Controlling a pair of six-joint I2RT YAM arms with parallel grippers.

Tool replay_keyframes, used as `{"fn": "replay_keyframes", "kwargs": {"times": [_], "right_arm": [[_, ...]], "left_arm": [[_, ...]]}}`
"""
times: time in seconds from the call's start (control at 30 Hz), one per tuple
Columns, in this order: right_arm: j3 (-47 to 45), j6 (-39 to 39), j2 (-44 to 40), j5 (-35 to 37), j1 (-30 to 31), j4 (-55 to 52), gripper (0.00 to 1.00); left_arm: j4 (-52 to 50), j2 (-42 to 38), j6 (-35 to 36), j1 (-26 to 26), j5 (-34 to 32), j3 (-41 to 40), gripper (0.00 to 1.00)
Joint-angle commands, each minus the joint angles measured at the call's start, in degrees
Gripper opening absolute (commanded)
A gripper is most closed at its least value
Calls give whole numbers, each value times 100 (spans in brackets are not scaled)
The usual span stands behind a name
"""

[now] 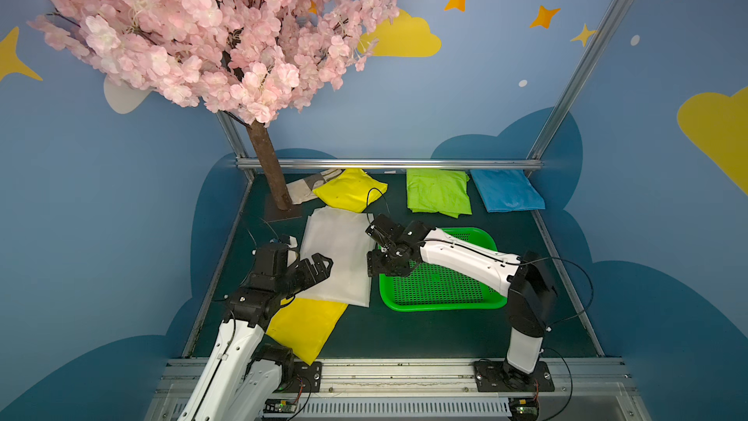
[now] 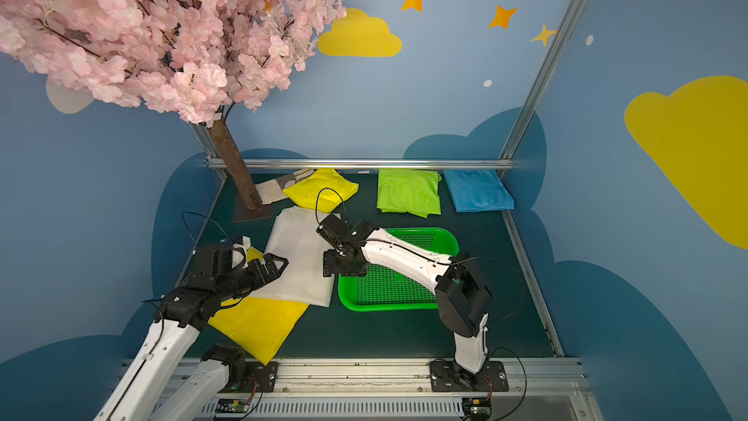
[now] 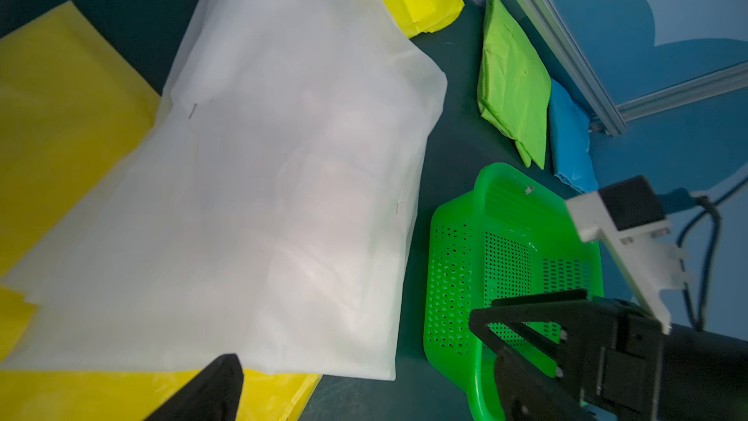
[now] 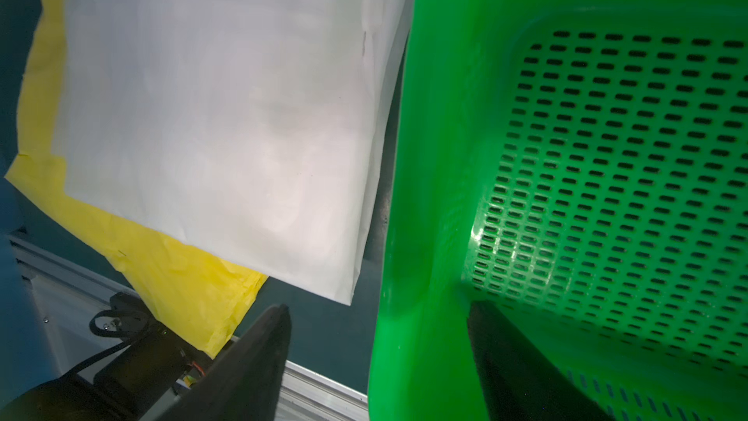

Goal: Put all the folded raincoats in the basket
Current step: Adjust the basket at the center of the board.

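The green perforated basket (image 1: 441,302) (image 2: 388,306) stands right of centre with nothing in it. Beside its left wall lies a white, translucent folded raincoat (image 1: 340,261) (image 2: 301,261) (image 3: 283,176) (image 4: 222,115), flat and partly on a yellow one. My right gripper (image 1: 373,266) (image 2: 330,265) (image 4: 382,342) is open and straddles the basket's (image 4: 437,155) left wall, one finger inside and one outside, gripping nothing. My left gripper (image 1: 316,267) (image 2: 274,267) (image 3: 372,386) is open high above the white raincoat's left part and holds nothing.
A flat yellow raincoat (image 1: 303,330) lies under the white one toward the front. Along the back lie folded yellow (image 1: 350,190), light green (image 1: 437,192) and blue (image 1: 506,190) raincoats. A tree trunk (image 1: 271,172) stands at the back left. Aluminium rails frame the table.
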Motion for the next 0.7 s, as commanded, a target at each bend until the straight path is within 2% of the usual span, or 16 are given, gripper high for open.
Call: {"fn": "replay_keyframes", "kwargs": {"times": [0.0, 0.07, 0.1, 0.17, 0.23, 0.27, 0.4, 0.53, 0.67], "right_arm": [[172, -811, -624, 463, 7, -151, 84], [38, -1228, -937, 773, 3, -54, 98], [-47, -1367, -1081, 937, -5, -14, 98], [-335, -1543, -1443, 1444, -106, 125, 98], [-616, -1565, -1732, 1599, -356, 238, 98], [-819, -1577, -1922, 1354, -585, 399, 98], [-1778, -1351, -2593, -341, -1425, 1614, 98], [-2700, -1721, -3168, -787, -1527, 3078, 98], [-2561, -1781, -3139, -947, -1534, 2786, 98]], "left_arm": [[101, -6, -652, 1, -106, -393, 100], [360, 25, -1053, 25, 158, -771, 100], [474, 11, -1206, 36, 338, -924, 100], [1129, -94, -993, 28, 1103, -1301, 100], [1119, -185, -1108, 1, 1052, -1410, 97], [1011, -240, -1162, -7, 944, -1449, 93], [1096, -378, -1494, -43, 738, -1738, 82], [1397, -219, -1690, -60, 577, -1994, 75], [1714, 282, -1688, -73, 503, -2014, 70]]}}
